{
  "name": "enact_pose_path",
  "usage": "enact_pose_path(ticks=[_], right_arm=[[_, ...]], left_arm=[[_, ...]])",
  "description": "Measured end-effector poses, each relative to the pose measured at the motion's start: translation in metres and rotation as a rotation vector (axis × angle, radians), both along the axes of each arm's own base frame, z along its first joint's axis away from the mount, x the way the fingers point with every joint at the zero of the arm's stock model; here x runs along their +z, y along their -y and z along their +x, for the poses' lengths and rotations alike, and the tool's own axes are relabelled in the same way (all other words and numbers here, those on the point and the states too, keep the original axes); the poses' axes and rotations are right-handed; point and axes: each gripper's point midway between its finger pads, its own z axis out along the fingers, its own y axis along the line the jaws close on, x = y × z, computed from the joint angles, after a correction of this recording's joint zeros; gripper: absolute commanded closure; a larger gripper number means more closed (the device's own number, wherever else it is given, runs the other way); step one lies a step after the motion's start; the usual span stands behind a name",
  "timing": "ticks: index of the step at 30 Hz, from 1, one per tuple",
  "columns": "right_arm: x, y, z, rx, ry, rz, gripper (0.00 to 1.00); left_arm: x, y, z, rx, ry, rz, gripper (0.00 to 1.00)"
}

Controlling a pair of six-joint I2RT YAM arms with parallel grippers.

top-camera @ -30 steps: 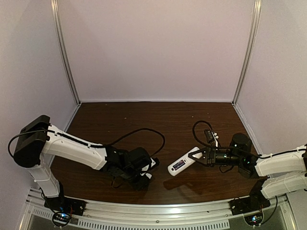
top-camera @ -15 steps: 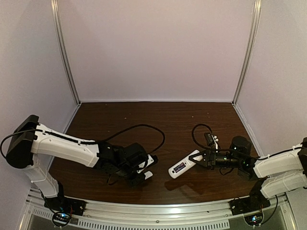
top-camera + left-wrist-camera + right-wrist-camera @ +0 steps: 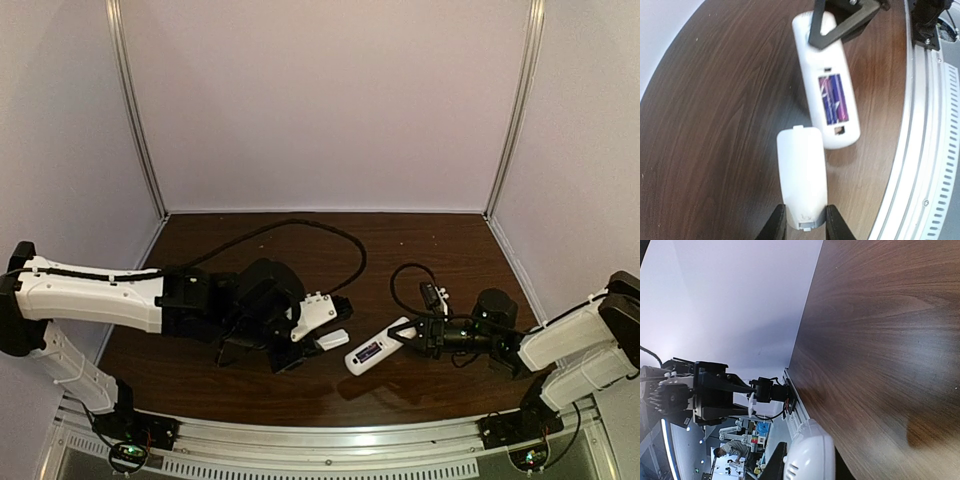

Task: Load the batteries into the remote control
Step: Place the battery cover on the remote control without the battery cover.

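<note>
The white remote control [image 3: 374, 347] is held just above the dark wood table, back side up, its open compartment showing the blue-purple batteries [image 3: 833, 97] inside. My right gripper [image 3: 408, 333] is shut on the remote's far end, which also shows between its fingers in the right wrist view [image 3: 809, 455]. My left gripper [image 3: 318, 338] is shut on the plain white cover piece [image 3: 801, 173], held by its near end, its tabbed far end just short of the remote's [image 3: 826, 79] near end.
The metal rail [image 3: 925, 130] of the table's near edge runs just right of the remote in the left wrist view. Black cables [image 3: 300, 228] loop over the table behind both arms. Pale walls close the back and sides.
My left arm has swung right and forward, bringing the cover piece close to the remote. My right gripper has barely moved the remote.
</note>
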Motion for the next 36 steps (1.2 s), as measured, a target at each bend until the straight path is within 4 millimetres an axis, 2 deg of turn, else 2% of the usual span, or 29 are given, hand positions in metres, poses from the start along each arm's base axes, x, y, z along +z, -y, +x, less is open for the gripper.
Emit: enact_pose_path(ticks=[6, 12, 19, 36], right_arm=[[0.000, -0.008, -0.005, -0.005, -0.036, 0.027, 1.00], [0.004, -0.016, -0.010, -0.015, -0.050, 0.047, 1.00], [0.004, -0.018, -0.009, -0.044, -0.052, 0.045, 1.00], [-0.007, -0.019, -0.010, -0.091, -0.091, 0.006, 1.00]], left_arm=[[0.016, 0.022, -0.011, -0.064, 0.043, -0.015, 0.79], [-0.001, 0.032, -0.016, -0.103, 0.046, 0.044, 0.79], [-0.020, 0.032, -0.014, -0.099, 0.040, 0.112, 0.79], [-0.025, 0.042, -0.007, -0.081, 0.057, 0.137, 0.80]])
